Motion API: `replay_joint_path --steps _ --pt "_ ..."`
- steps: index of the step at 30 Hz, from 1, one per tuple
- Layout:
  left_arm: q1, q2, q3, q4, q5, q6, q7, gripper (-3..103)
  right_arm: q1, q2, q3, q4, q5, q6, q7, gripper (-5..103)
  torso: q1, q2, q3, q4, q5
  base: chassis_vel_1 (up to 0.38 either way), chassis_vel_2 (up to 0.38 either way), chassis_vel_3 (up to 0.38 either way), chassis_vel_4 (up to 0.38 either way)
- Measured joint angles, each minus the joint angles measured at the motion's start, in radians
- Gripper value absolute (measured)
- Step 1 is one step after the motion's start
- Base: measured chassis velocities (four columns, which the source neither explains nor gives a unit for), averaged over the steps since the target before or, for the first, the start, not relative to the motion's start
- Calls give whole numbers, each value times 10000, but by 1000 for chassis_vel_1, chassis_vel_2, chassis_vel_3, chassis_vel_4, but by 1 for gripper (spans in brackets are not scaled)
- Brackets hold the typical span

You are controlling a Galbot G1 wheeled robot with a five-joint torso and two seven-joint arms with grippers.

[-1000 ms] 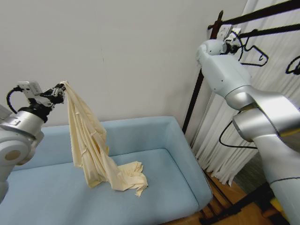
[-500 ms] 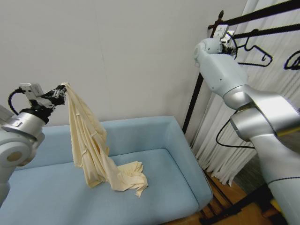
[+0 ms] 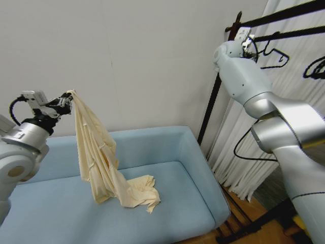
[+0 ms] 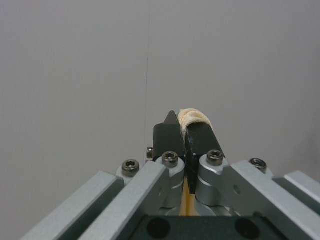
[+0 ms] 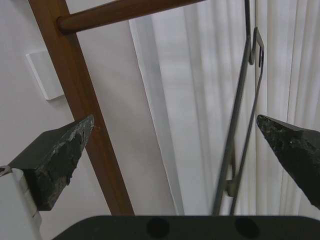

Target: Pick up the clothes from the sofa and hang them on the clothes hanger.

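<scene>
A cream garment (image 3: 99, 157) hangs from my left gripper (image 3: 67, 97), which is shut on its top edge at the left, in front of the wall; its lower end trails onto the light blue sofa (image 3: 167, 203). In the left wrist view the cream cloth (image 4: 194, 118) is pinched between the black fingertips. My right gripper (image 3: 249, 38) is raised at the dark clothes rack (image 3: 277, 18), next to a black wire hanger (image 3: 271, 53). In the right wrist view its fingers (image 5: 57, 157) stand wide apart, with the hanger's wire (image 5: 240, 145) between them.
A dark wooden rack post (image 3: 213, 96) stands right of the sofa's arm. White curtains (image 3: 238, 162) hang behind the rack. Another black hanger (image 3: 315, 68) hangs at the far right. A white wall plate (image 5: 42, 72) sits beside the post.
My right gripper has shifted slightly along the rack and the black hanger has swung a little. The left arm and garment have stayed still.
</scene>
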Motion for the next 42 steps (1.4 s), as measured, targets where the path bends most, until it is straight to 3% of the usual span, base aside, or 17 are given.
replay_joint_path --steps 11,16,22,25,31,33,37,42 --pt "-27 -70 39 27 71 0 -1 1 -135 -109 18 -72 -93 -119 110 96 0 -1 0 -2 2 0 0 0 0" --pt "-61 -71 61 87 87 0 0 1 -151 -144 25 -109 -104 -119 76 82 0 0 0 -2 2 0 0 0 0" --pt "-71 -71 80 136 99 -2 26 1 -236 -219 60 -110 -103 -110 62 54 0 0 0 -1 2 0 0 0 0" --pt "-81 -65 81 171 100 -4 47 1 -246 -246 60 -105 -102 -108 75 49 0 -1 0 -2 2 0 0 0 0" --pt "-98 -67 87 190 100 -16 72 1 -288 -266 46 -52 -74 -105 187 22 0 0 0 -1 2 0 0 0 0" --pt "-90 -73 87 188 100 -18 77 1 -303 -267 46 -41 -70 -104 202 22 0 0 0 -1 2 0 0 0 0" --pt "-48 -88 82 192 111 -27 113 1 -405 -282 50 10 -68 -91 255 3 0 -1 0 -2 2 0 0 0 0" --pt "-104 -78 107 239 128 -29 140 1 -486 -313 67 47 -86 -74 275 2 0 0 0 -2 2 0 0 0 0"
